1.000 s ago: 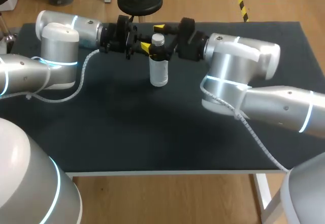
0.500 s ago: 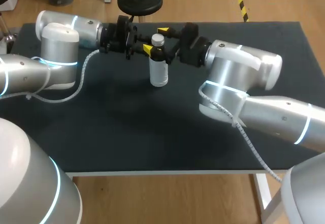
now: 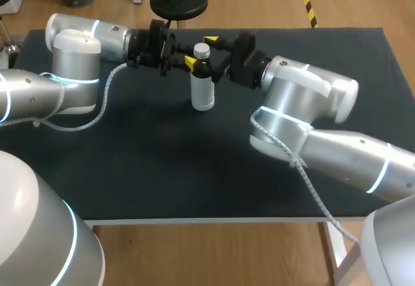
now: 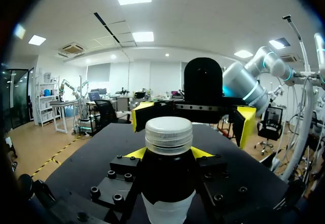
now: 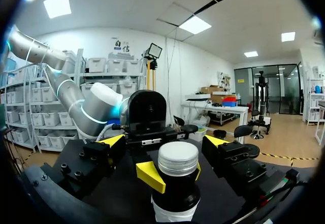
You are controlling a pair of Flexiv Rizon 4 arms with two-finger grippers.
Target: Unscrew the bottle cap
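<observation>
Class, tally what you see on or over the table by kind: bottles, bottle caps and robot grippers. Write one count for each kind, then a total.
bottle: 1
cap: 1
grippers: 2 (left gripper, right gripper)
Total: 4

From my station the table (image 3: pixel 194 169) reads as plain matt black. The bottle (image 3: pixel 203 95) is pale, almost white through its body, with a black band round the shoulder and a white, finely ribbed cap (image 4: pixel 168 132). My left arm (image 3: pixel 71 62) and right arm (image 3: pixel 305 101) are silver-grey with thin glowing light-blue rings. The left gripper (image 4: pixel 167 154) and right gripper (image 3: pixel 201 50) are black with bright yellow tips. A white spiral cable (image 3: pixel 107 98) hangs off the left arm.
</observation>
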